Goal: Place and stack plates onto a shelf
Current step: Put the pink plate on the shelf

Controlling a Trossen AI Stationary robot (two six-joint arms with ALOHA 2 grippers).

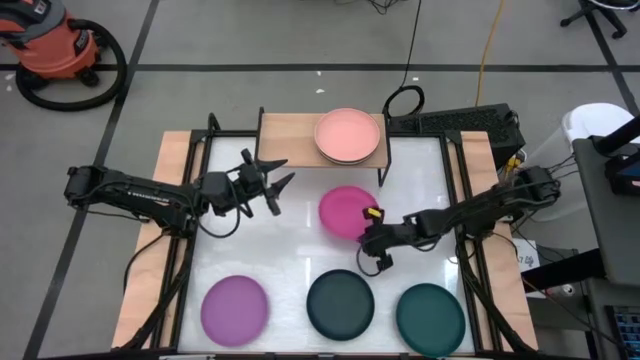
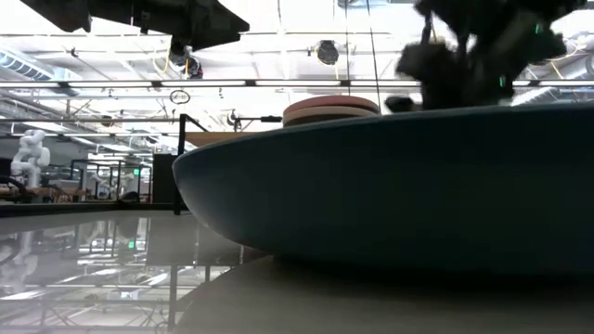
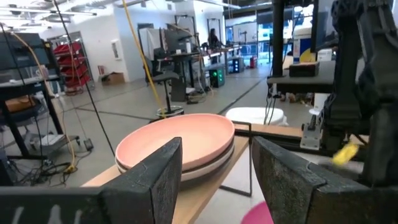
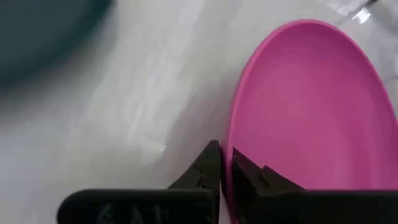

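Note:
A salmon pink plate [image 1: 347, 135] lies on a beige plate [image 3: 208, 167] on the right half of the wooden shelf [image 1: 290, 130]; the stack [image 2: 329, 109] also shows in the low view. The magenta plate [image 1: 345, 210] sits on the white table in front of the shelf. My right gripper [image 1: 365, 235] is shut on its near-right rim. My left gripper [image 1: 272, 185] hovers open left of the magenta plate, pointing toward the shelf [image 3: 205, 193]. Purple [image 1: 235, 308], dark teal [image 1: 340, 303] and green [image 1: 430, 318] plates rest flat along the near edge. My right gripper [image 4: 225, 171] pinches the magenta plate's rim [image 4: 229, 146] between its two fingers, one fingertip [image 4: 249, 174] inside the bowl and the other [image 4: 208, 168] outside. It comes in from the table's right and near side, slanting down. Whether the plate is lifted clear, I cannot tell.
The left half of the shelf top [image 1: 285, 128] is bare wood. The dark teal plate [image 2: 399, 186] fills the low view and hides the table behind it. Black frame rails [image 1: 190, 230] run along both table sides. A black box [image 1: 455, 122] stands right of the shelf.

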